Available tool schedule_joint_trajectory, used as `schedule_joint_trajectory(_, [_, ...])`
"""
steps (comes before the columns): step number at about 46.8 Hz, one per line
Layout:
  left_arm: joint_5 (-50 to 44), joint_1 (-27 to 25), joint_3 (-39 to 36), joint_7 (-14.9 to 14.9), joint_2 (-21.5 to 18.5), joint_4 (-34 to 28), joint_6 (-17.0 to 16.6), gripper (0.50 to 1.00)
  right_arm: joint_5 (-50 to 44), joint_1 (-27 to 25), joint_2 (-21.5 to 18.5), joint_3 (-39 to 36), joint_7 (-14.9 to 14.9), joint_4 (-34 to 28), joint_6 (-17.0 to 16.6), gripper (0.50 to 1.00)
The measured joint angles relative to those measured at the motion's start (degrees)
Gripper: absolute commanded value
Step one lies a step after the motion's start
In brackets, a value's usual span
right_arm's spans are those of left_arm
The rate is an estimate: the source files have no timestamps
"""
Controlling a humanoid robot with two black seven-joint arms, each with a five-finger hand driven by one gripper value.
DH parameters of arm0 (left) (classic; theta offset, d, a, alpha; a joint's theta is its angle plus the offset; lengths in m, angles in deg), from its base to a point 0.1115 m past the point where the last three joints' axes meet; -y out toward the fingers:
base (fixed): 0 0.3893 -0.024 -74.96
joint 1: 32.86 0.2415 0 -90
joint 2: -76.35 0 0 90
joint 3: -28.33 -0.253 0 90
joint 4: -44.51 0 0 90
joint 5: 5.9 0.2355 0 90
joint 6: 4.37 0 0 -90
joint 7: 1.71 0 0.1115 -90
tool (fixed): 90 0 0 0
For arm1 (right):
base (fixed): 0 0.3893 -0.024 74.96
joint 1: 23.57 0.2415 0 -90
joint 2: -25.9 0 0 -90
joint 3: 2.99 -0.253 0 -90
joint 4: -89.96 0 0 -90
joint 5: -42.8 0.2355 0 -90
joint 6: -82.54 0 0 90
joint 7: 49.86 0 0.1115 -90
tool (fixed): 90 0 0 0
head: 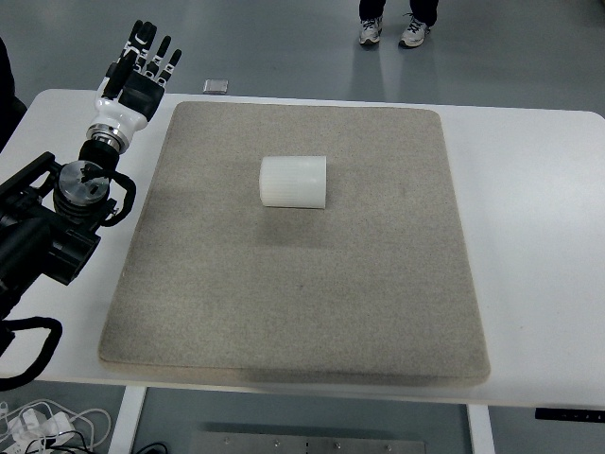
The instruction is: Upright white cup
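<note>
One white cup lies on its side on a grey-brown mat that covers most of the white table. The cup sits in the far half of the mat, roughly midway between its left and right edges, with its long axis running left to right. It touches nothing but the mat.

The left hand hangs over the table's far left corner, just off the mat's left edge and well apart from the cup. Its fingers are spread and extended, pointing away toward the far side, and they hold nothing. The black arm behind it runs back to the picture's left edge.

Beyond the table's far edge a small flat grey square lies on the floor, and a person's shoes show at the top.
</note>
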Motion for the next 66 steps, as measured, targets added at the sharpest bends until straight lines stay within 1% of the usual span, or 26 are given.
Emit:
schedule_joint_trajectory(5, [0.0,0.0,0.26,0.0,-0.11,-0.13,0.09,0.994,0.0,0.0,0.0,0.0,0.0,0.0,0.0,0.952])
schedule_joint_trajectory(12, [-0.12,-0.26,0.9,-0.04,-1.38,-1.26,0.06,0.994,0.0,0.01,0.0,0.0,0.0,0.01,0.0,0.952])
schedule_joint_trajectory(19, [-0.11,-0.9,0.89,-0.04,-1.58,0.66,0.08,0.994,0.0,0.0,0.0,0.0,0.01,0.01,0.0,0.952])
schedule_joint_trajectory(22, [0.0,-1.38,0.89,-0.07,-2.56,1.02,1.21,0.994,0.0,0.02,0.0,0.0,-0.01,0.0,0.0,0.952])
schedule_joint_trajectory(25, [0.46,-2.07,0.78,-0.18,-3.55,0.96,3.86,0.994,0.0,0.01,0.0,0.0,0.0,-0.01,0.0,0.952])
schedule_joint_trajectory(27, [0.63,-2.81,0.36,-0.25,-3.87,1.01,4.89,0.992,0.0,-0.04,0.0,0.0,0.0,-0.01,0.0,0.952])
schedule_joint_trajectory(30, [0.84,-3.85,-0.09,-0.27,-4.04,1.21,5.44,0.992,0.0,-0.01,0.0,0.0,0.0,0.0,0.0,0.952])
schedule_joint_trajectory(34, [1.97,-4.65,-0.93,-0.49,-4.67,1.31,5.0,0.992,0.0,0.0,0.0,0.0,0.0,0.0,0.0,0.952])
schedule_joint_trajectory(38, [6.51,-5.78,-2.44,-0.52,-5.66,1.29,4.27,0.992,0.0,0.0,0.0,0.0,0.0,-0.01,0.0,0.952])
schedule_joint_trajectory(49, [16.59,-7.55,-3.02,-0.26,-6.88,-0.43,4.49,0.992,0.0,0.0,0.0,0.0,0.01,0.0,0.0,0.952])
schedule_joint_trajectory(56, [26.8,-7.64,-5.14,-0.46,-8.37,-5.06,4.15,0.992,0.0,-0.01,0.0,0.0,0.02,0.01,0.0,0.952])
schedule_joint_trajectory(63, [37.02,-7.64,-5.72,-0.53,-10.45,-11.24,4.1,0.992,0.0,0.0,0.0,0.0,0.02,0.01,0.0,0.952])
schedule_joint_trajectory(66, [40.84,-7.64,-7.26,-0.66,-11.27,-13.57,4.05,0.992,0.0,0.0,0.0,0.0,0.02,0.01,0.0,0.952])
